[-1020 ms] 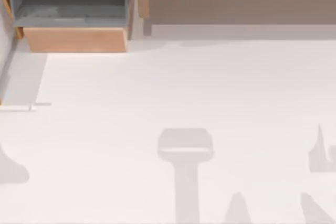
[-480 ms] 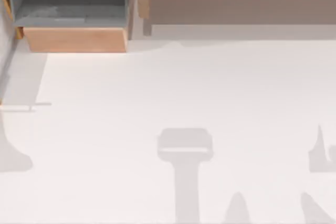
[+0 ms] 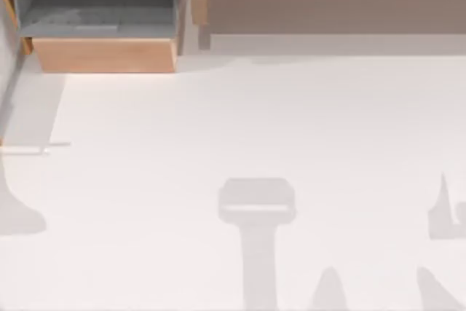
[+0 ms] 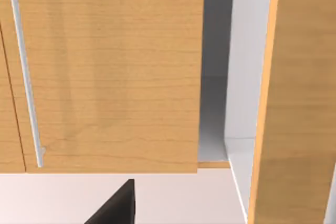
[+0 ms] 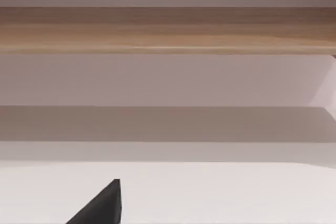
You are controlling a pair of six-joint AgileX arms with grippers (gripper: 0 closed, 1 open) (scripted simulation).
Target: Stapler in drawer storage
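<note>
Standing open at the worktop's (image 3: pixel 255 121) far left corner, the drawer (image 3: pixel 102 54); either end effector's state: cannot tell.

long wooden shelf (image 5: pixel 168 30) above white table (image 5: pixel 220 192), dark claw tip (image 5: pixel 102 205)

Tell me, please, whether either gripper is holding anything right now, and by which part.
Neither is holding anything. One dark fingertip shows before the wooden drawer front in the left wrist view, another in the right wrist view, neither touching anything.
</note>
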